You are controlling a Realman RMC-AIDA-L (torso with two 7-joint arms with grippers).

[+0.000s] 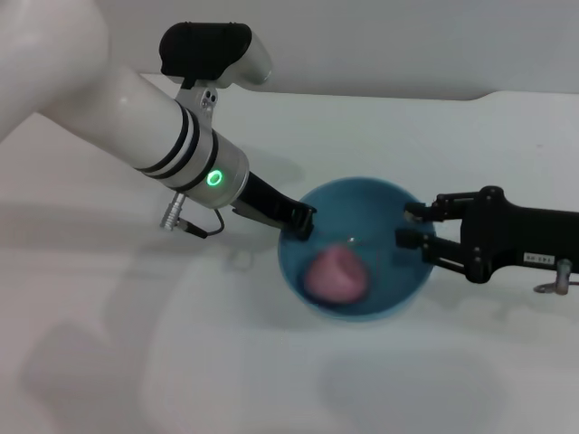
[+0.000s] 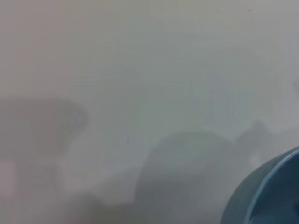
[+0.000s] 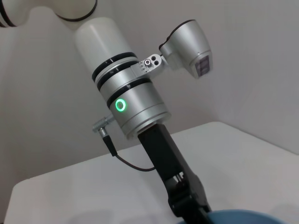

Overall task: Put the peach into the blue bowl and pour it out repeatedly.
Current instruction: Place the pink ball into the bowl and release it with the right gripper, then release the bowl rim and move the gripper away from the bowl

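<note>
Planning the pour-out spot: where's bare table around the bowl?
Bare: table near edge, below the blue bowl, and the far strip behind it. Crowded: left pincer at one rim, right pincer at the other; peach inside.

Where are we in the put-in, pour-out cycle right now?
Done: the peach lies inside the blue bowl. In hand: the left pincer is at the bowl's left rim and the right pincer at its right rim; the bowl appears lifted, its shadow below on the table. Left: tipping the peach out.

Both grippers flank the blue bowl (image 1: 362,249); only its top stays reachable above the peach (image 1: 336,274).
</note>
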